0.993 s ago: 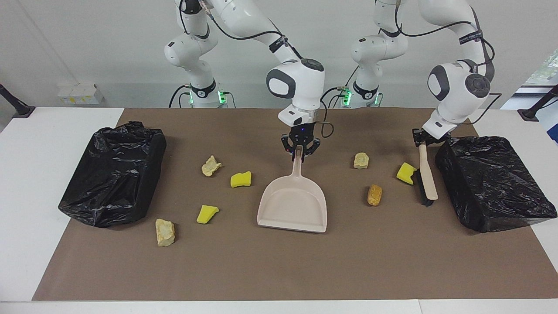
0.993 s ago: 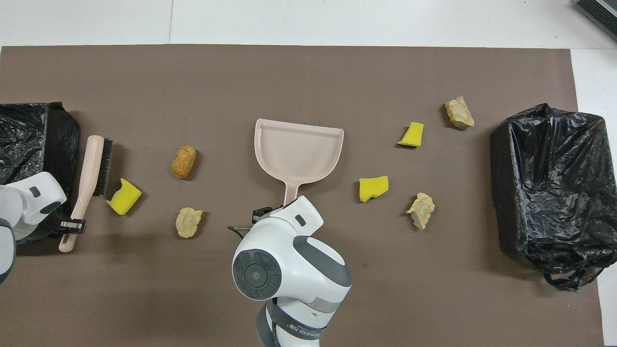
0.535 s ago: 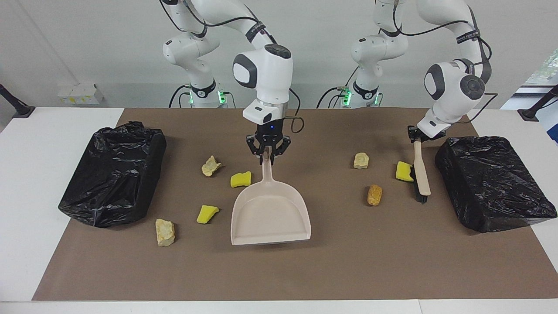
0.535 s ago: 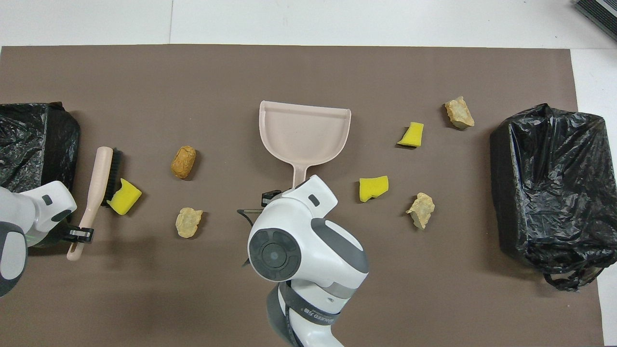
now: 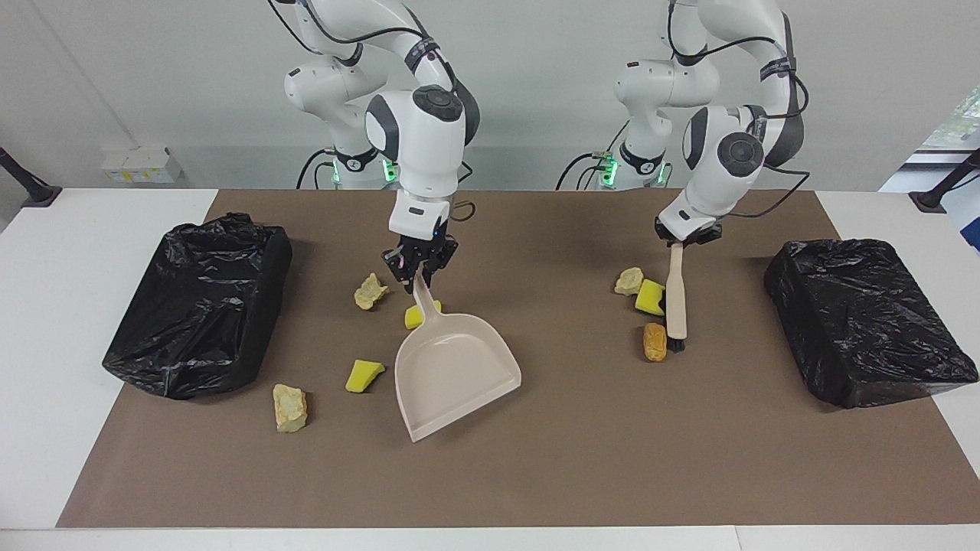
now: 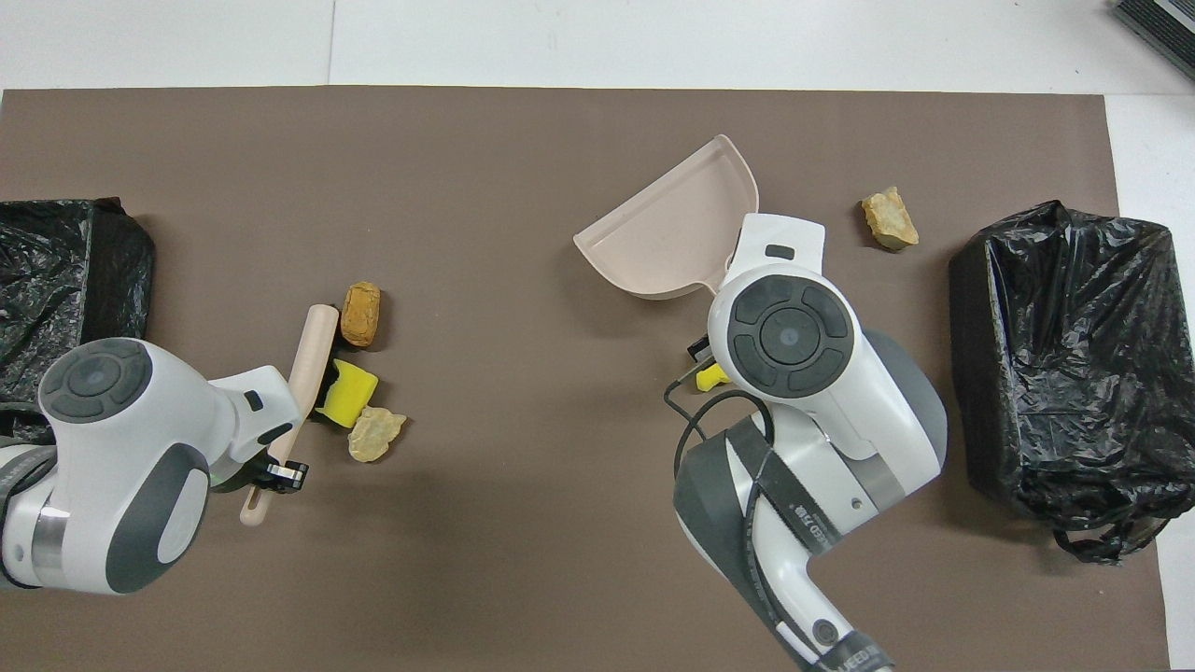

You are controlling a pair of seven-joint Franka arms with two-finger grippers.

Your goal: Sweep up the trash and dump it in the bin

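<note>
A white worktop (image 5: 92, 306) carries a brown mat (image 5: 536, 474) with a black-bagged bin (image 5: 195, 306) at the right arm's end and a second black-bagged bin (image 5: 869, 321) at the left arm's end. The right claw (image 5: 417, 275) is clamped on the handle of the beige dustpan (image 5: 452, 371), whose pan is turned at an angle over the middle of the mat. The left claw (image 5: 677, 243) is closed tight on the handle of the brush (image 5: 675, 295), whose bristles press a yellow sponge piece (image 5: 649, 297) against a beige lump (image 5: 629, 281), with an orange-brown lump (image 5: 654, 341) just beside the brush tip. Toward the right arm's end lie four more chunks of trash: a beige chunk (image 5: 370, 291), a yellow piece (image 5: 417, 315) below the dustpan handle, a yellow wedge (image 5: 362, 375) and a pale lump (image 5: 290, 408) nearest the worktop's front edge.
</note>
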